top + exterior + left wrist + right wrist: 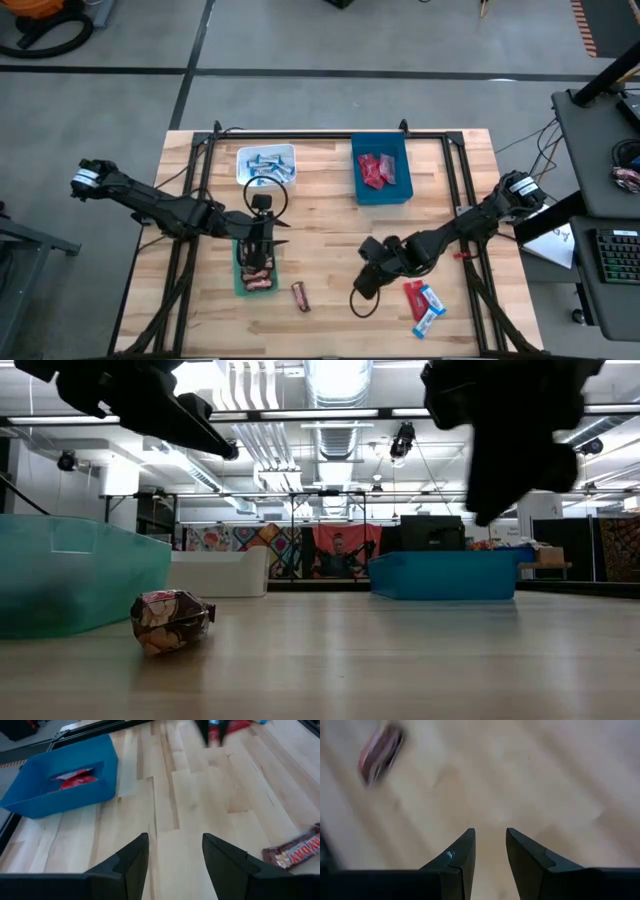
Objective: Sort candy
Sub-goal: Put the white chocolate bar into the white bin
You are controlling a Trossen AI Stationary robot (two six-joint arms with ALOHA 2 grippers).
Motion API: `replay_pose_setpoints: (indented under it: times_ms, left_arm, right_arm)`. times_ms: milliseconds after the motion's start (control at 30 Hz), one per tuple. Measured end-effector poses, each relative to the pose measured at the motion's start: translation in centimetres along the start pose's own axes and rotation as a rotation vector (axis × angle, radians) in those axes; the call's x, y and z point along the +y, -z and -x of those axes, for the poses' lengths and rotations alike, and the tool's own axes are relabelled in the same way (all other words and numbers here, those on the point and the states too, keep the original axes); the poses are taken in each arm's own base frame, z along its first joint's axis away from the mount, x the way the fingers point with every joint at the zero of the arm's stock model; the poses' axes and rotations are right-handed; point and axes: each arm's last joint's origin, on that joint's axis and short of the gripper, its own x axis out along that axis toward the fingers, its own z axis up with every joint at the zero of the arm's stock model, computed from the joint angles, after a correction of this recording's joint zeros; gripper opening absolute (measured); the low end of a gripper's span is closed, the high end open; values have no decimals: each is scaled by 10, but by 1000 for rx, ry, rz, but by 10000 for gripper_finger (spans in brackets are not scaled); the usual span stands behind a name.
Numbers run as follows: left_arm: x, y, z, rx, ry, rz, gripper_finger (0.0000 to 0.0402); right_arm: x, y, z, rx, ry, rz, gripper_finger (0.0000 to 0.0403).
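Candy is split across several spots. Blue-and-white bars point(265, 164) sit in the white bin point(288, 152) at the far left of the table point(330, 230). Red packets point(375, 170) sit in the blue bin point(381, 193) just right of it. Brown bars point(256, 277) lie in the green bin point(237, 285) near the front left.

Loose pieces on the wood: one brown bar point(300, 296) just right of the green bin, and at the front right a red packet point(414, 298) touching two blue-and-white bars point(429, 308).

Left claw point(175, 852) hangs above the green bin, fingers apart, nothing between them. Its wrist view looks across bare wood at the blue bin with red packets inside and a brown bar at the frame edge.

Right claw point(490, 847) hovers over bare table between the loose brown bar and the red/blue group, fingers slightly apart, holding nothing. A blurred reddish wrapper point(379, 753) shows ahead of it in its wrist view.

Low view: loose brown bar point(170, 620) lies on the wood just beside the green bin wall point(80, 575), white and blue bins farther back.
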Motion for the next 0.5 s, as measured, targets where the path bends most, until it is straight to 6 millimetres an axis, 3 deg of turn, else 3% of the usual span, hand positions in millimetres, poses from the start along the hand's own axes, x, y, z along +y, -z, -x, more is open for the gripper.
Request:
replay_pose_setpoints:
  times_ms: [300,500]
  left_arm:
    - [9,-2,-3,-10,-36,-6,168]
    - [13,-3,-4,-14,-53,-17,168]
  right_arm:
    - [5,16,3,343,-86,-235,97]
    - [-3,35,9,523,64,-379,77]
